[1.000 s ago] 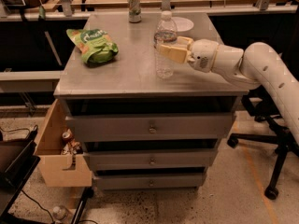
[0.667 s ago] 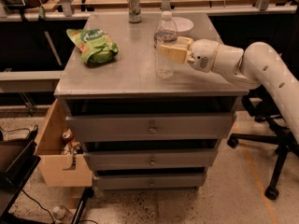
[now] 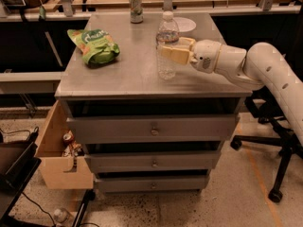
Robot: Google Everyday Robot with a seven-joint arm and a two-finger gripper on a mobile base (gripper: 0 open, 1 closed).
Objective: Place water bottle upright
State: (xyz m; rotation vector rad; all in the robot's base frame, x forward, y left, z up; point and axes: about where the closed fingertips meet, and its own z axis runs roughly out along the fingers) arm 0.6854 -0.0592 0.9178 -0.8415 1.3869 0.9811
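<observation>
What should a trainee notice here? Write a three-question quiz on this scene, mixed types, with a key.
1. True or false: the water bottle lies on its side on the table.
2. The gripper is open around: A) the soda can, B) the water bottle's middle, C) the table's front edge.
3. Fill in: the soda can stands near the table's ___ edge.
Key: 1 false, it stands upright; 2 B; 3 far.
</observation>
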